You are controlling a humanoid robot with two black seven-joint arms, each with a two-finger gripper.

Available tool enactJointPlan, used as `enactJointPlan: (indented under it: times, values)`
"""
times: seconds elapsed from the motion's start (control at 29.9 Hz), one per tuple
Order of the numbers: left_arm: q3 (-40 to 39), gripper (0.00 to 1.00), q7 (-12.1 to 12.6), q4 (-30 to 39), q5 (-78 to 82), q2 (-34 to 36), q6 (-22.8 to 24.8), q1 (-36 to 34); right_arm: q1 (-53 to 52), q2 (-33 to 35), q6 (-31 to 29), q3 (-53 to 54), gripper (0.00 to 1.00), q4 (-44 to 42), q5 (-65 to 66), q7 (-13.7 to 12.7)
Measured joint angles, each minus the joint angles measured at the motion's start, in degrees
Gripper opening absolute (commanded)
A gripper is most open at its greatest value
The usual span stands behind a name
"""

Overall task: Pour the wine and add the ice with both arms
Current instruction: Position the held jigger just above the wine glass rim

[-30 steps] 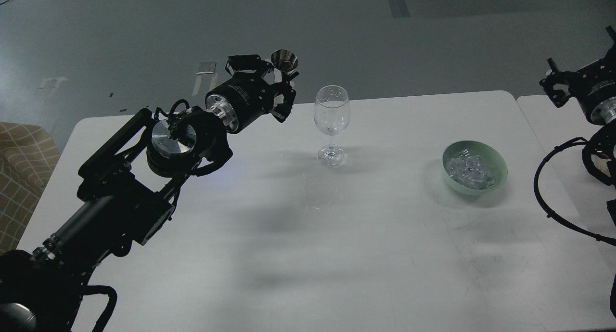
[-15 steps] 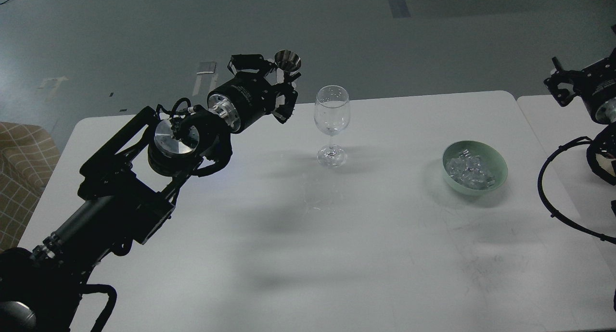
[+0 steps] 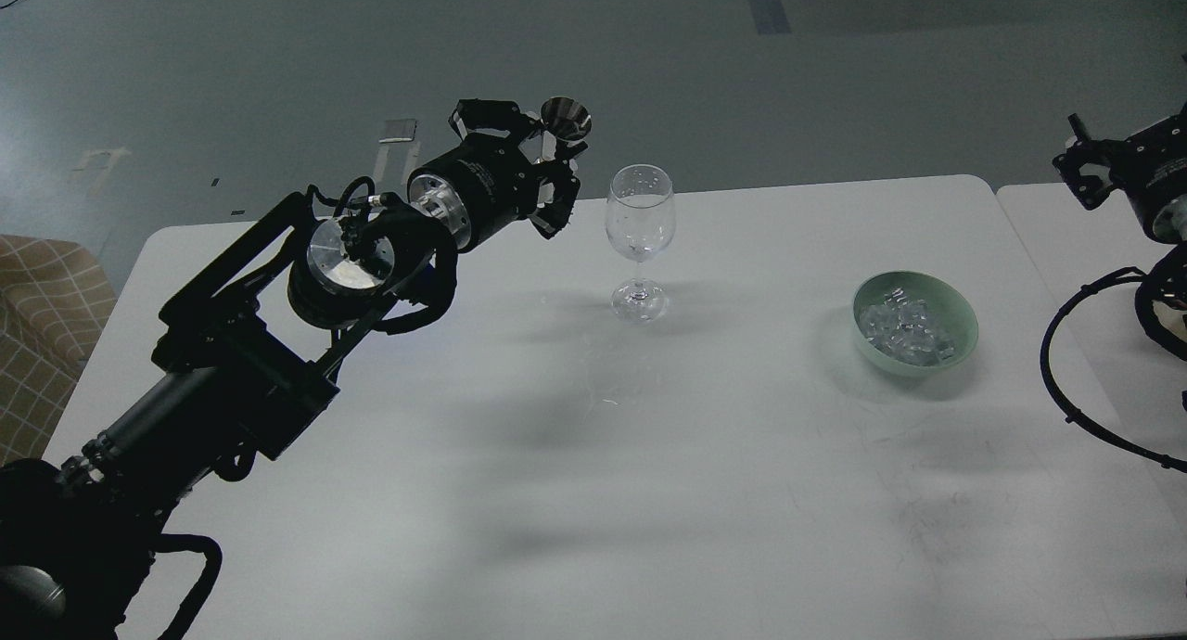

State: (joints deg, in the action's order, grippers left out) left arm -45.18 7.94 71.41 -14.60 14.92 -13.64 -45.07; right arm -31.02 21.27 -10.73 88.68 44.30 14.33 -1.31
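A clear stemmed wine glass (image 3: 639,241) stands upright on the white table (image 3: 649,454), far middle. My left gripper (image 3: 559,162) is shut on a small silver metal cup (image 3: 565,121), held upright in the air just left of the glass rim. A pale green bowl (image 3: 915,322) at the right holds a heap of clear ice cubes (image 3: 904,332). My right gripper (image 3: 1087,169) is at the far right edge, above the table and well right of the bowl; its fingers are dark and cannot be told apart.
A second white table (image 3: 1076,241) adjoins at the right under my right arm. A checked tan chair (image 3: 42,325) sits off the table's left edge. Black cable (image 3: 1066,380) loops from my right arm near the bowl's right.
My left gripper with the silver cup has moved slightly right, closer to the glass. My right arm has drawn back a little to the right.
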Motion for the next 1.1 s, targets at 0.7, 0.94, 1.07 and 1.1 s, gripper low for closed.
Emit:
enactJointPlan:
  times: [0.7, 0.94, 1.07, 1.1]
  values:
    - [0.8, 0.36, 0.5, 0.0, 0.0, -0.1, -0.7, -1.2, -0.1, 0.0, -0.1, 0.0, 1.00, -0.1, 0.0, 0.0]
    - [2.0, 0.36, 0.5, -0.5, 0.7, -0.5, -0.7, -2.5, -0.1, 0.0, -0.1, 0.0, 1.00, -0.1, 0.0, -0.1]
    - [3.4, 0.36, 0.5, -0.7, 1.4, -0.6, -0.7, -3.0, -0.1, 0.0, -0.2, 0.0, 1.00, 0.0, 0.0, -0.1]
    - [3.5, 0.36, 0.5, -0.7, 1.6, -0.6, -0.7, -3.1, -0.1, 0.0, -0.2, 0.0, 1.00, 0.0, 0.0, -0.1]
